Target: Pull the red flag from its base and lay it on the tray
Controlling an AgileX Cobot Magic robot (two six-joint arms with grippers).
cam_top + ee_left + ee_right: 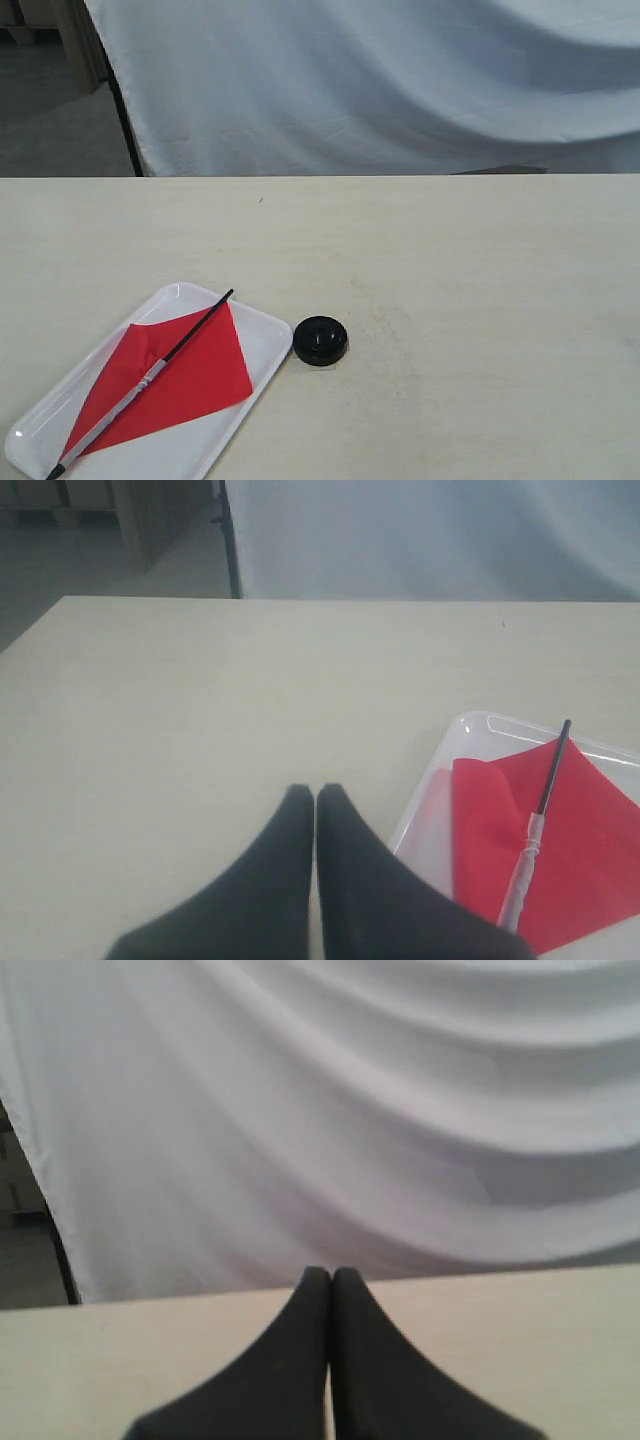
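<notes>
The red flag [190,375] lies flat on the white tray [262,330] at the table's front left, its black-and-silver pole running diagonally, pointed tip toward the far end. The round black base [320,340] stands on the table just right of the tray, with nothing in its hole. In the left wrist view the flag [580,830] and tray [435,780] lie beside my left gripper [315,792], which is shut and holds nothing. My right gripper [331,1275] is shut too, over bare table, facing the white cloth. Neither gripper shows in the exterior view.
A white cloth backdrop [380,80] hangs behind the table's far edge. A black stand pole [125,120] rises at the back left. The pale wooden tabletop [480,300] stretches right of the base.
</notes>
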